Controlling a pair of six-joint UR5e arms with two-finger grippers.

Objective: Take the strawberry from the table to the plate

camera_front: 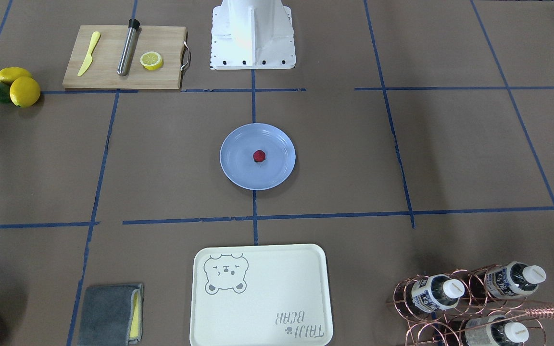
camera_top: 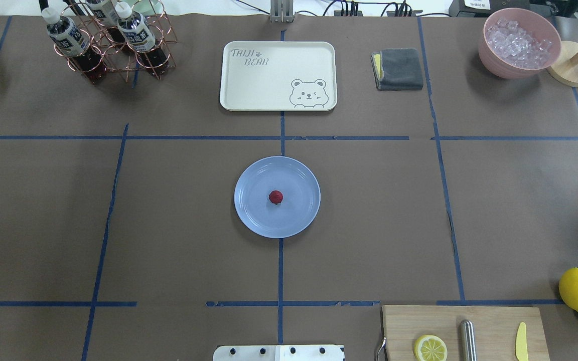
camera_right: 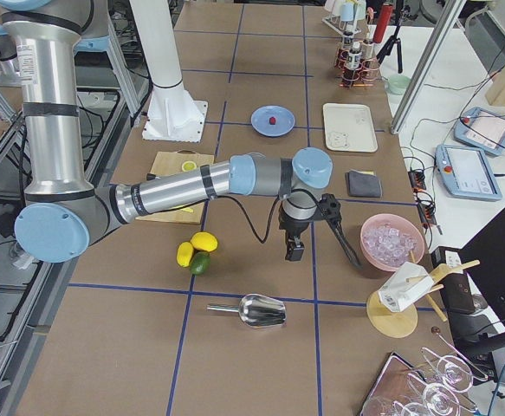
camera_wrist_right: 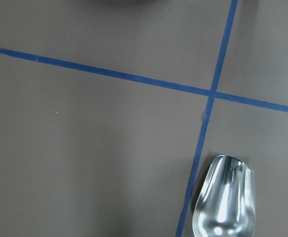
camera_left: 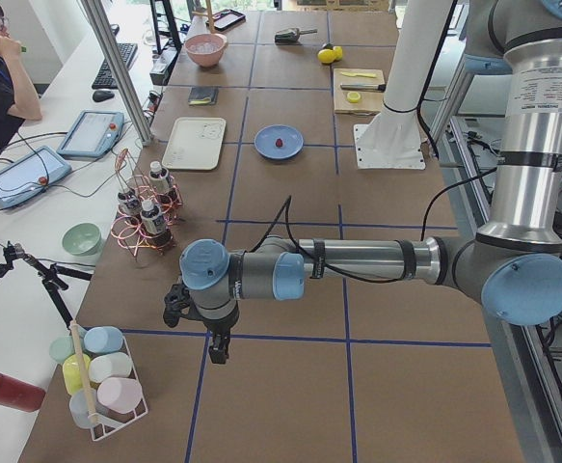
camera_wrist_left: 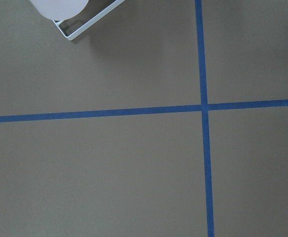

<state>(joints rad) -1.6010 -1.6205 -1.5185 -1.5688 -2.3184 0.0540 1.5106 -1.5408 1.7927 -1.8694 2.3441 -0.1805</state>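
At the middle of the desk [camera_top: 168, 225], the strawberry [camera_top: 275, 196] sat near the centre of the blue plate [camera_top: 254, 213], touching nothing else, so the job looked done. Both arms hung well above opposite ends of the desk, well apart from the plate, probably to leave it unobstructed: the left claw [camera_left: 203, 328] near a cup rack [camera_left: 102, 381], the right claw [camera_right: 308, 238] near a metal scoop [camera_right: 261, 310]. Whether either claw was spread or pressed together could not be told, since neither wrist view showed fingers.
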